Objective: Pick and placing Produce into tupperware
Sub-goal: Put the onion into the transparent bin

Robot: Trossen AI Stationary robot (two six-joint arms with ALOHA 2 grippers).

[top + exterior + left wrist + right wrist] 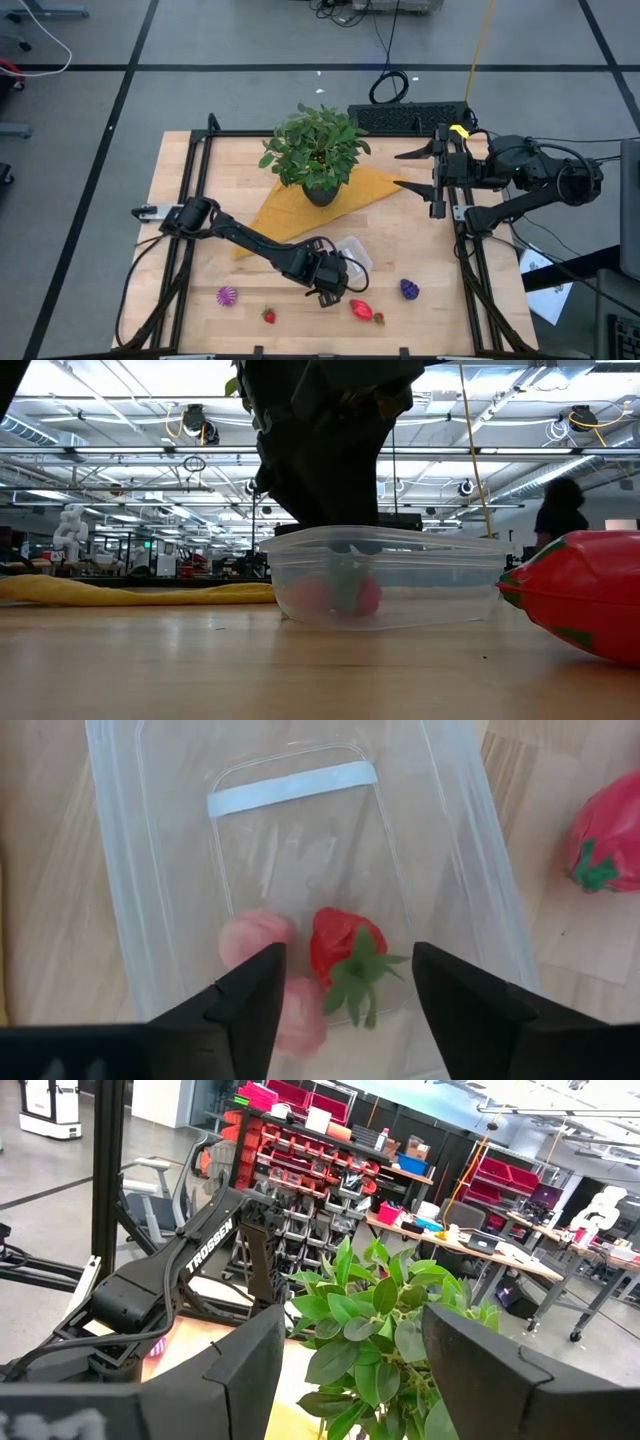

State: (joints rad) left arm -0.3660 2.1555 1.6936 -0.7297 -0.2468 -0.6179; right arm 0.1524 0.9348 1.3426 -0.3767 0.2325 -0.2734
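Observation:
The clear tupperware [300, 870] stands on the wooden table near its front middle [354, 252]. A red strawberry [342, 952] and two pink round pieces [255, 935] lie on its floor. My left gripper [345, 1010] hovers open just above it, one finger on either side of the strawberry, and touches nothing [335, 285]. Other produce lies on the table: a red dragon fruit beside the container [605, 830], a purple knobbly piece [409, 289], a pink-purple piece [228, 295] and a small strawberry [268, 315]. My right gripper [412, 170] waits open, raised at the right rear.
A leafy potted plant [318, 150] stands on a yellow cloth [290, 210] behind the container. A black keyboard [410, 118] lies at the far edge. In the low view the large red dragon fruit sits right of the tupperware [385, 575].

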